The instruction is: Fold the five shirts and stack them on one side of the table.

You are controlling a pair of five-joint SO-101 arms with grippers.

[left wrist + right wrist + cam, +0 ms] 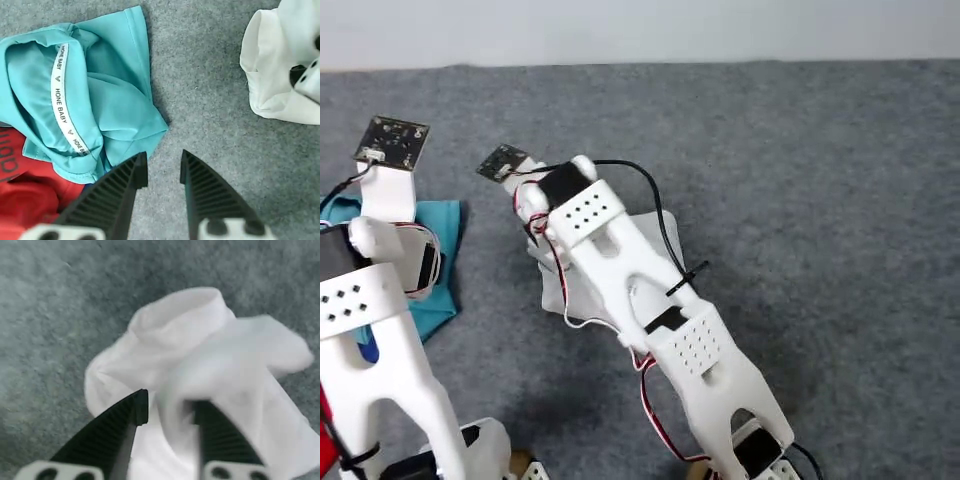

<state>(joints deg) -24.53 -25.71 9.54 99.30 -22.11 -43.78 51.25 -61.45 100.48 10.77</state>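
A white shirt [658, 226] lies bunched on the grey table near the middle, under the right arm. My right gripper [170, 403] is down on the white shirt [200, 340], and a raised fold of the cloth sits between its open black fingers [125, 415]. A crumpled teal shirt [442, 226] lies at the left, on top of a red shirt [25, 195]. My left gripper [164, 163] hovers open over bare grey surface just beside the teal shirt [100, 100], holding nothing. The white shirt [270, 85] is a short way off from it.
A sliver of blue cloth [367, 350] peeks out from under the left arm beside the teal shirt. The grey table [820, 200] stretches wide to the right and back, ending at a pale wall along the far edge.
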